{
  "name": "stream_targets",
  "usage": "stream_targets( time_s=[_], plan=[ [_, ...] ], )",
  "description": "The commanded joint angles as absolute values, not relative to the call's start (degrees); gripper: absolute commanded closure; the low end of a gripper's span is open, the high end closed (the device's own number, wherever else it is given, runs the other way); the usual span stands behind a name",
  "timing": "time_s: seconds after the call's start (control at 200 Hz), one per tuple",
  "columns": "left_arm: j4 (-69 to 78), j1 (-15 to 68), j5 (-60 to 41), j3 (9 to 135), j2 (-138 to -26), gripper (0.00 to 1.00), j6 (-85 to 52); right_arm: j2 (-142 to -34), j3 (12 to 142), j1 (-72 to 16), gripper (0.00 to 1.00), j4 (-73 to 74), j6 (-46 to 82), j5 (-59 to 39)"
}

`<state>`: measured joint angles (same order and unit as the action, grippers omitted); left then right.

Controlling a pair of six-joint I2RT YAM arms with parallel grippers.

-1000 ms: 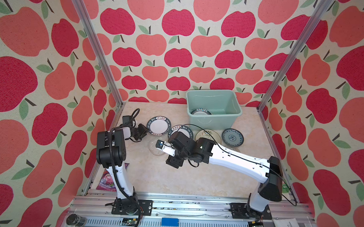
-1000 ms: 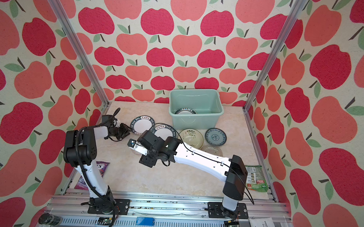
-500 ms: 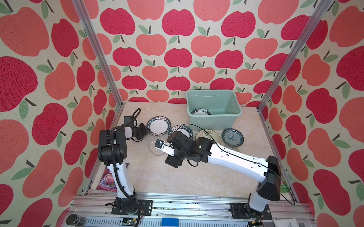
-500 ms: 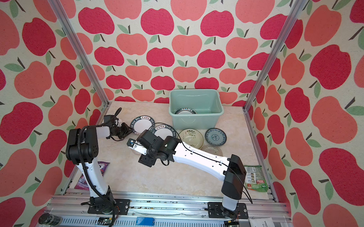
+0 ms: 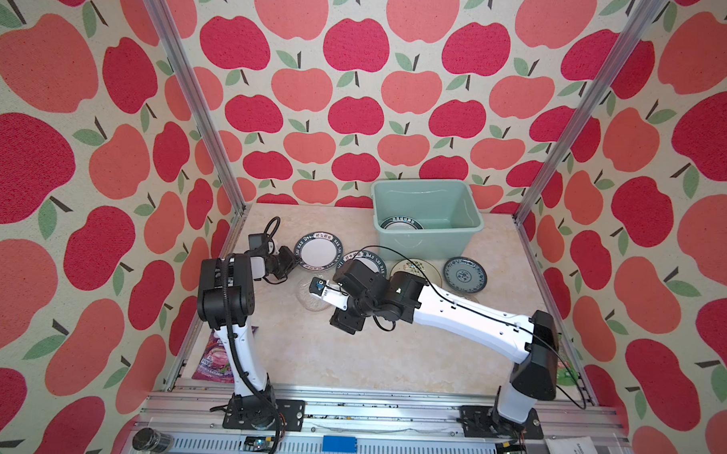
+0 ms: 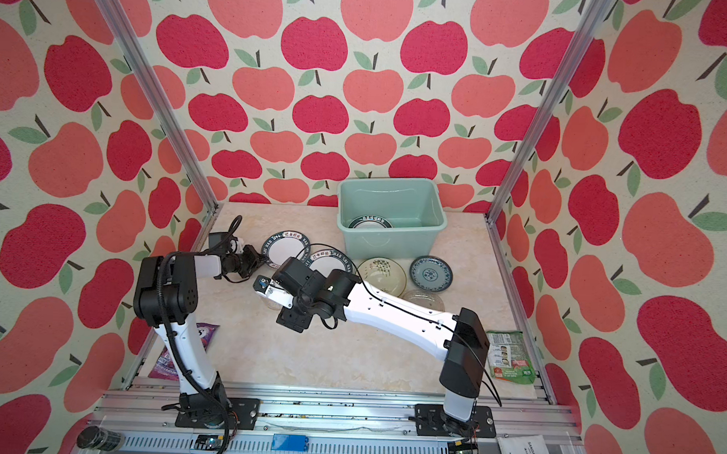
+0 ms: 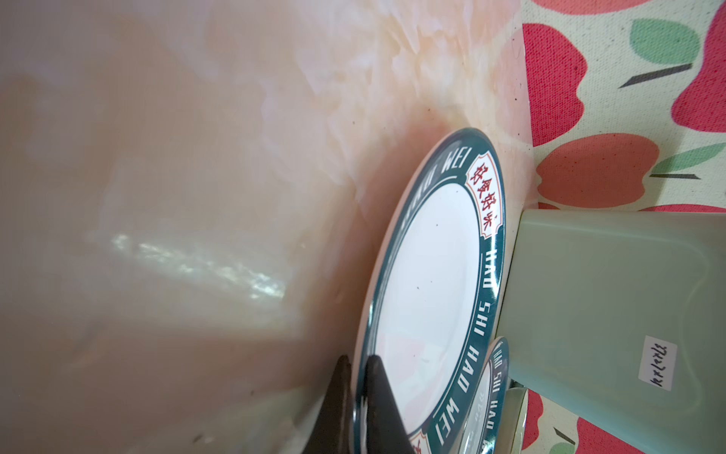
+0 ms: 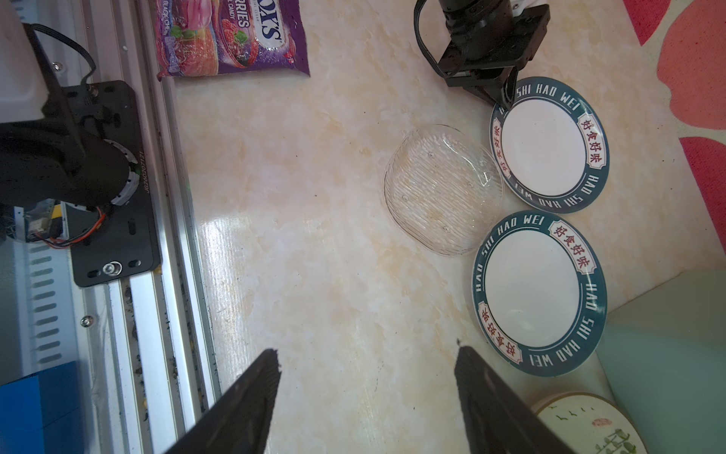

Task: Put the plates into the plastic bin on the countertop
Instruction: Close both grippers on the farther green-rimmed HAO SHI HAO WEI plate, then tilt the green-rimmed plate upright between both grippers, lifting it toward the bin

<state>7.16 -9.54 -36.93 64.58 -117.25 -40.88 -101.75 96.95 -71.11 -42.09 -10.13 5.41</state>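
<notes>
Left wrist view: left gripper [image 7: 355, 359] pinches the rim of the plate [image 7: 432, 283], which lies on the counter [image 7: 196, 157] near the bin [image 7: 609, 314]. Right gripper [image 8: 367, 350] gapes, empty. Best to lift level, firmly, and clear the bin's wall.

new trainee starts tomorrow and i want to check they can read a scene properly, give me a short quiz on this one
1. True or false: the right gripper holds a plate.
2. Pick one. The left gripper is: A) open, holding nothing; B) shut on the rim of the lettered plate; C) shut, holding nothing.
3. How many plates show inside the plastic bin?

Key: 1 false; 2 B; 3 one.
</notes>
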Motion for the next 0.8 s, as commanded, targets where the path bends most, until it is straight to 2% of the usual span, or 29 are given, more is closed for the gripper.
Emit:
stream_targets(
  time_s=[0.0, 0.35, 0.52, 0.795],
  plan=[
    [5.01, -9.43, -33.67, 62.2, -117.23, 1.0, -40.71, -103.22, 99.37, -70.84, 0.26, -44.27, -9.39, 4.66],
    [12.6, -12.15, -36.82, 60.91, -112.29, 1.0, -48.33, -103.87, 101.75, -70.2, 0.26, -44.04, -4.15, 4.98],
    [14.72, -13.04, -38.27, 60.23, -110.59, 1.0, -51.13, -107.88, 108.64, -66.62, 0.26, -42.39, 6.49, -0.5],
    [15.83, -13.65, -39.2, 57.97, -105.23, 1.0, -54.83, -118.63, 121.81, -60.67, 0.3, -36.18, 31.09, -11.43]
  ],
)
